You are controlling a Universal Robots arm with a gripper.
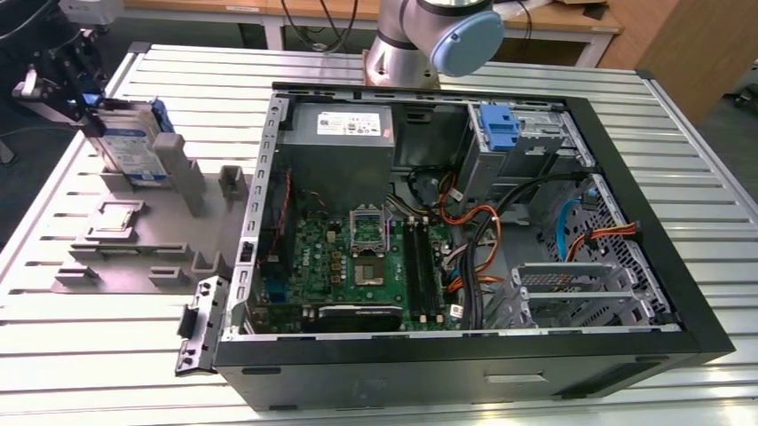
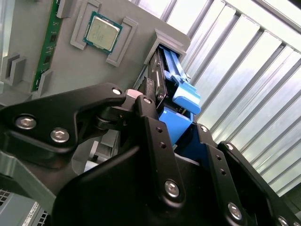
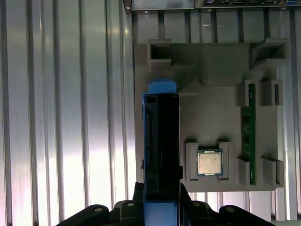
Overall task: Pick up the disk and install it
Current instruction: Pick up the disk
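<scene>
The disk (image 1: 128, 142) stands on edge in a slot of the grey holder plate (image 1: 166, 253) at the exterior view's left, its white-and-blue label facing outward and a blue bracket around its edges. My gripper (image 1: 85, 105) is at the disk's upper end. In both wrist views its black fingers (image 3: 186, 202) lie against the two flat sides of the disk (image 3: 161, 141), shut on it. The disk's far end (image 2: 168, 70) still sits in the holder's grey slot (image 2: 164, 40).
The open computer case (image 1: 474, 355) lies right of the holder, with a motherboard (image 1: 355, 257), a grey power-supply box (image 1: 343, 129) and a drive cage with a blue latch (image 1: 498, 124). A processor chip (image 3: 209, 163) and a memory stick (image 3: 248, 132) rest in the holder plate. The arm's base (image 1: 421, 40) stands behind the case.
</scene>
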